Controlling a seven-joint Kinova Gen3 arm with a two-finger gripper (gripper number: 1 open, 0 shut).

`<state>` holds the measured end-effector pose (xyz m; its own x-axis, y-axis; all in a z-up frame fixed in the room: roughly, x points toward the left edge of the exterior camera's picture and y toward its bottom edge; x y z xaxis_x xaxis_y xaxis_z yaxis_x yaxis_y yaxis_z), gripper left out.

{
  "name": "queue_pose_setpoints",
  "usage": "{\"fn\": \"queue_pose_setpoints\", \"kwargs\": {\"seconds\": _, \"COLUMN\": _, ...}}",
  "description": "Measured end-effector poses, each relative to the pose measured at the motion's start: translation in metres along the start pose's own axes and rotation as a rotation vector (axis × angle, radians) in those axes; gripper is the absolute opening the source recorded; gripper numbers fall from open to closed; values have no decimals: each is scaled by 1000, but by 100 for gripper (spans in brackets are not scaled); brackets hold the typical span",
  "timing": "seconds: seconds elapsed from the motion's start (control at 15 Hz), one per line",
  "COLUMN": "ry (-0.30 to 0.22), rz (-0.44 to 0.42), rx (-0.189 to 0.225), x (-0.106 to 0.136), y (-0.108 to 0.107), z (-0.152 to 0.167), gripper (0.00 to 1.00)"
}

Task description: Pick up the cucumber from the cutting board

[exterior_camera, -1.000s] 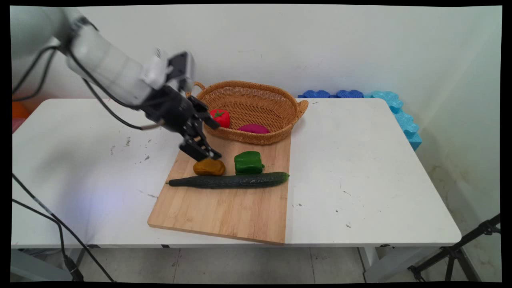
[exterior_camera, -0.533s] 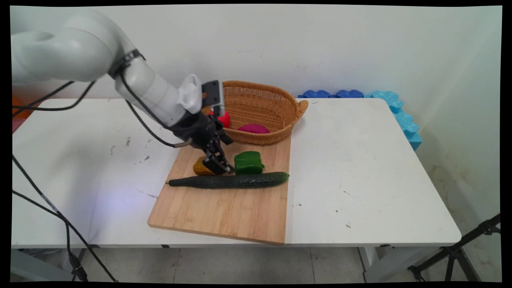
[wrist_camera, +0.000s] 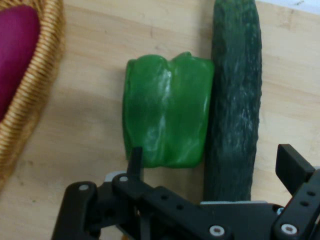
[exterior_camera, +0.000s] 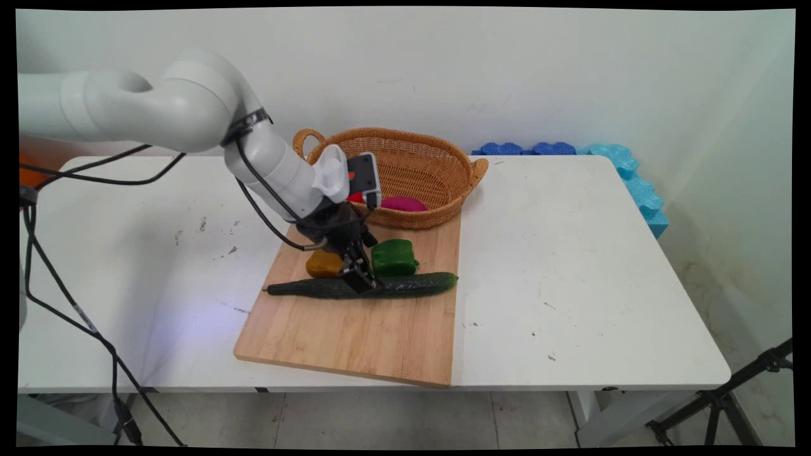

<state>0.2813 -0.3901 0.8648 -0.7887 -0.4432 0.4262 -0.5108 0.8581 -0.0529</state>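
My black gripper is low over the wooden cutting board, open, its tips down at a long dark green cucumber. In the hand view the gripper straddles the cucumber. One finger stands at the near edge of a green bell pepper; the other finger is at the cucumber's near side. The pepper lies against the cucumber. A brown potato sits just left of the hand, partly hidden by it. Nothing is held.
A wicker basket stands at the board's far end, holding a magenta vegetable and a red one mostly hidden by the hand. Its rim shows at left in the hand view. Blue foam blocks line the table's far right corner.
The arm has swung right and down, carrying the gripper from above the potato to the cucumber beside the pepper. The objects on the board have not moved.
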Motion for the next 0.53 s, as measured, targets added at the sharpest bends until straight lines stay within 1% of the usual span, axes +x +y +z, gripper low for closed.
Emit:
{"fn": "queue_pose_setpoints", "kwargs": {"seconds": 0.27, "ry": -45, "rz": -16, "rx": -19, "x": -1, "y": 3, "z": 14, "gripper": 100}}
{"fn": "queue_pose_setpoints", "kwargs": {"seconds": 0.53, "ry": -73, "rz": -20, "rx": -29, "x": -3, "y": 3, "z": 24, "gripper": 100}}
